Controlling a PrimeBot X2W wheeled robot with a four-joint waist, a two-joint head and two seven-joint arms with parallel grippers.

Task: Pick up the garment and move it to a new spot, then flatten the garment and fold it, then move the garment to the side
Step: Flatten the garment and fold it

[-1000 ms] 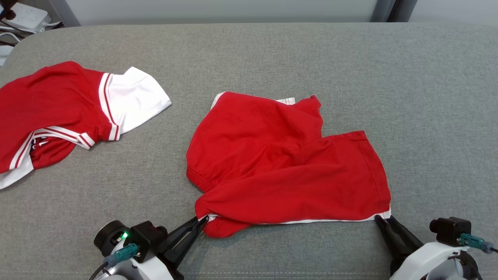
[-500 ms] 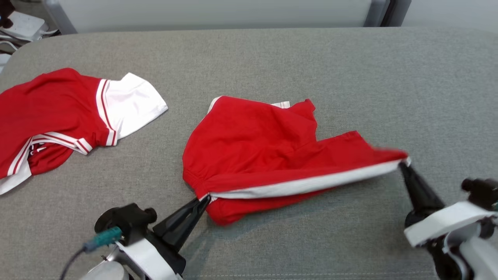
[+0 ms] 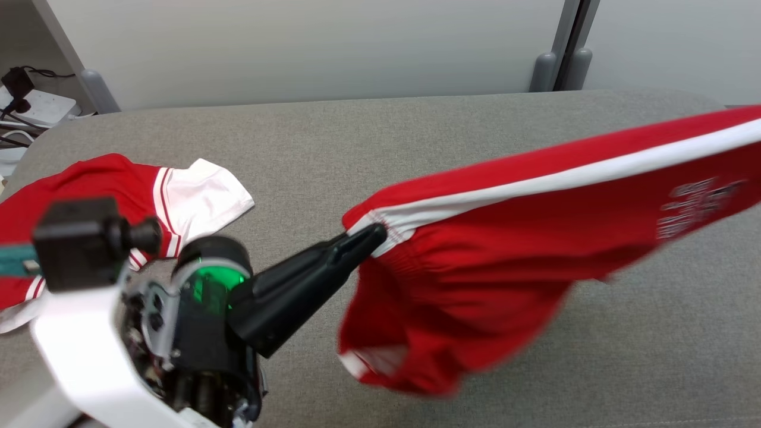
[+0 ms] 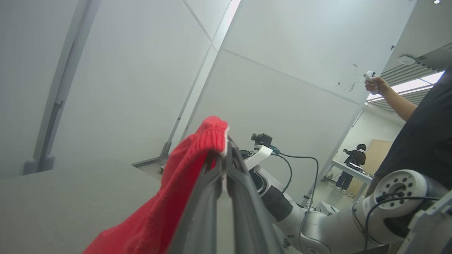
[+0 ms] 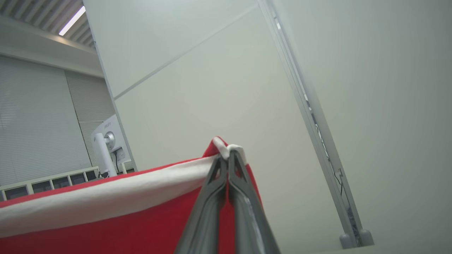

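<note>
shorts: red shorts (image 3: 505, 255) held up over the right half of the grey padded surface (image 3: 416, 137), strung between both grippers
left gripper: left gripper (image 3: 376, 235) clamped tight on the gathered waistband corner, at one end of the white side stripe (image 3: 535, 181)
right gripper: right gripper (image 5: 228, 156) pinched closed on the stripe's other end, cloth bunched over the tips
stripe: pulled taut, rises toward head view's right edge
lower cloth: hangs loose and blurred, contact with surface unclear
jersey: red-and-white jersey (image 3: 178, 190) crumpled at far left, well apart from shorts
background: person's hand (image 4: 374, 84) raised with a white controller (image 4: 369, 75)
</note>
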